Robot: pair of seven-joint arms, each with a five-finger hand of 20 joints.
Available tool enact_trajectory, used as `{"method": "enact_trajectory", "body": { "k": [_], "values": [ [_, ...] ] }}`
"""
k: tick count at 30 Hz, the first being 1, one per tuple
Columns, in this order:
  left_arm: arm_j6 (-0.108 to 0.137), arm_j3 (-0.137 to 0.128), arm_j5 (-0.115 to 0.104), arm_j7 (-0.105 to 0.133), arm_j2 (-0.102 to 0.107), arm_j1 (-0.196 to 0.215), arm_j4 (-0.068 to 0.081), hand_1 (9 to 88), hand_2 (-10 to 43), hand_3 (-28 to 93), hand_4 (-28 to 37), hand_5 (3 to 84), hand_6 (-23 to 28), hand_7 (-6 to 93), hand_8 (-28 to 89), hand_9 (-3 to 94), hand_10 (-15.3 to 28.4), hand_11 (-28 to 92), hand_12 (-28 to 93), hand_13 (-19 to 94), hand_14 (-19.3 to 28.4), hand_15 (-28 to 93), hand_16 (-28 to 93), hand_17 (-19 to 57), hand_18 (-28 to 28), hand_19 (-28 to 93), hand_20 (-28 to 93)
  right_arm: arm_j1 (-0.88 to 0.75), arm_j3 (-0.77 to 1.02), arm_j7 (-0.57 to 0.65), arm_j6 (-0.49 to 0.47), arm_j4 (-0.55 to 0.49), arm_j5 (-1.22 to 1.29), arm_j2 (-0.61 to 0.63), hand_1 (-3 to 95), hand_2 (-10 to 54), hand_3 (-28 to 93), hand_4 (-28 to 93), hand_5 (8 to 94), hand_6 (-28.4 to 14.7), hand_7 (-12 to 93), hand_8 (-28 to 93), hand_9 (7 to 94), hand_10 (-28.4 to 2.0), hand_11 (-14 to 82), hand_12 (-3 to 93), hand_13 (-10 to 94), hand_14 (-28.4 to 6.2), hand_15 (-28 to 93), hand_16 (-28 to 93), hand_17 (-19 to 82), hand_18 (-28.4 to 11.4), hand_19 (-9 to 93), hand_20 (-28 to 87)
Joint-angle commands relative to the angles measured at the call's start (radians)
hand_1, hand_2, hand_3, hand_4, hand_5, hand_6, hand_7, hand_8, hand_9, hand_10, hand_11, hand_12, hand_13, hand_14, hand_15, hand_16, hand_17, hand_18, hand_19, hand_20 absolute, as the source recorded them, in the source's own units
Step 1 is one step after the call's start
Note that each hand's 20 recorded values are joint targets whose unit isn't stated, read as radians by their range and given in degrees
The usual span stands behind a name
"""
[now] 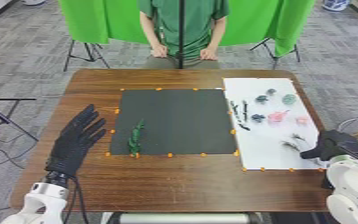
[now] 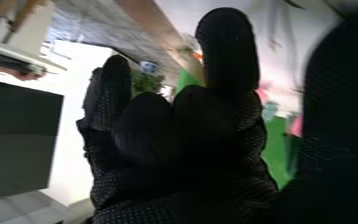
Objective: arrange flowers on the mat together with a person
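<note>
My right hand (image 1: 334, 145) is at the near right edge of the white mat (image 1: 269, 142), close to two thin sprigs (image 1: 291, 145). In the right wrist view, my right hand (image 2: 180, 145) holds nothing, its fingers relaxed, some more bent than others. My left hand (image 1: 71, 142) is over the table's left side, fingers straight, beside the black mat (image 1: 175, 122). A green leafy stem (image 1: 135, 137) lies upright along that mat's left part. Farther up the white mat lie pink flowers (image 1: 277, 116), blue-grey flowers (image 1: 258, 118), a pale green one (image 1: 289, 99) and dark slender stems (image 1: 238, 112).
Small orange pieces (image 1: 233, 131) line the edges of both mats on the brown table (image 1: 171, 185). The mats lie side by side, the white one on the right. A dark vertical pole (image 1: 182, 35) stands beyond the far edge, before a green cloth (image 1: 87, 22).
</note>
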Motion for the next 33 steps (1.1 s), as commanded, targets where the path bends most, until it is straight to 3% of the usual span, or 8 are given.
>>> {"method": "enact_trajectory", "body": {
  "k": [1, 8, 10, 12, 21, 24, 28, 33],
  "values": [
    [0.003, 0.004, -0.004, -0.005, -0.009, 0.007, 0.004, 28.9, -7.7, 66, -25.4, 27.4, 2.8, 15.7, -9, 18.5, 9.1, 13, 17, 19, 10.8, 19, 5, -9.6, 20.0, 39, 8, -0.046, 0.015, -0.078, 0.052, 0.063, 0.146, -0.008, 49.1, -9.5, 61, -28, 81.0, 3.1, 54, 2, 83.2, -9.0, 70.2, 46.1, 77, -9.7, 83, 33, 39, -20.0, 87, 30],
    [0.004, 0.003, -0.004, -0.002, -0.013, 0.013, 0.003, 28.8, -7.7, 67, -25.3, 27.5, 2.9, 15.6, -9, 18.5, 9.2, 13, 18, 19, 10.8, 19, 5, -9.6, 20.0, 39, 8, -0.062, 0.029, -0.103, 0.128, 0.052, 0.108, -0.010, 42.0, -9.5, 78, -28, 83.4, 2.2, 52, 9, 85.5, -8.8, 70.2, 45.7, 79, -9.8, 83, 33, 40, -20.3, 88, 29],
    [0.005, 0.001, -0.004, -0.001, -0.012, 0.013, 0.002, 28.8, -7.8, 67, -25.3, 27.4, 2.9, 15.5, -9, 18.6, 9.2, 13, 18, 19, 10.9, 19, 5, -9.6, 20.0, 39, 8, -0.073, 0.027, -0.087, 0.125, 0.025, 0.005, -0.003, 37.5, -9.5, 80, -28, 84.4, 2.3, 54, -3, 85.6, -9.1, 70.4, 46.1, 79, -10.2, 84, 34, 40, -20.5, 89, 30],
    [0.005, -0.001, -0.004, 0.000, -0.013, 0.015, 0.002, 28.8, -7.7, 67, -25.4, 27.4, 2.9, 15.6, -9, 18.5, 9.1, 13, 18, 19, 10.9, 20, 5, -9.6, 20.0, 39, 8, -0.079, 0.044, -0.075, 0.108, -0.012, -0.009, -0.006, 30.5, -9.5, 77, -28, 85.2, 2.5, 58, -14, 86.4, -9.4, 71.8, 45.8, 80, -10.7, 85, 34, 40, -20.7, 89, 30],
    [0.000, -0.001, -0.005, -0.004, -0.011, 0.010, 0.003, 28.7, -7.3, 66, -25.3, 27.5, 2.9, 15.5, -9, 18.8, 9.3, 14, 17, 19, 11.1, 20, 5, -9.6, 20.0, 39, 8, -0.091, 0.101, -0.070, 0.076, -0.092, -0.037, 0.025, 19.4, -9.5, 68, -28, 87.1, 1.5, 59, -14, 87.2, -10.0, 72.8, 45.6, 80, -11.7, 86, 34, 40, -22.1, 90, 29],
    [-0.005, 0.000, -0.005, -0.009, -0.009, 0.004, 0.007, 28.6, -7.3, 66, -25.3, 27.5, 2.9, 15.3, -9, 18.9, 9.3, 14, 17, 19, 11.1, 20, 5, -9.6, 20.0, 39, 8, -0.083, 0.101, -0.046, 0.048, -0.076, -0.049, 0.042, 19.5, -9.5, 68, -28, 82.8, 0.8, 54, -14, 83.0, -11.0, 69.2, 45.3, 76, -12.0, 83, 33, 36, -21.4, 87, 28],
    [-0.004, 0.002, -0.004, -0.009, -0.010, 0.000, 0.009, 28.5, -7.3, 67, -25.2, 27.6, 2.9, 15.3, -9, 19.0, 9.4, 14, 17, 19, 11.1, 20, 4, -9.6, 20.0, 39, 8, -0.056, 0.098, 0.014, -0.017, -0.047, -0.012, 0.042, 21.6, -9.5, 73, -28, 70.8, -0.9, 42, -14, 69.3, -12.7, 61.8, 43.6, 67, -12.2, 76, 30, 29, -20.3, 80, 28],
    [-0.003, 0.000, -0.004, -0.008, -0.010, 0.008, 0.007, 28.6, -7.3, 66, -25.3, 27.5, 2.9, 15.3, -9, 19.0, 9.3, 14, 17, 19, 11.1, 20, 4, -9.6, 20.0, 39, 8, -0.052, 0.098, 0.049, -0.009, -0.034, 0.009, 0.030, 25.4, -9.5, 74, -28, 65.2, -2.9, 40, -13, 65.4, -13.5, 59.3, 42.0, 64, -11.7, 73, 28, 28, -19.9, 75, 29]
  ]
}}
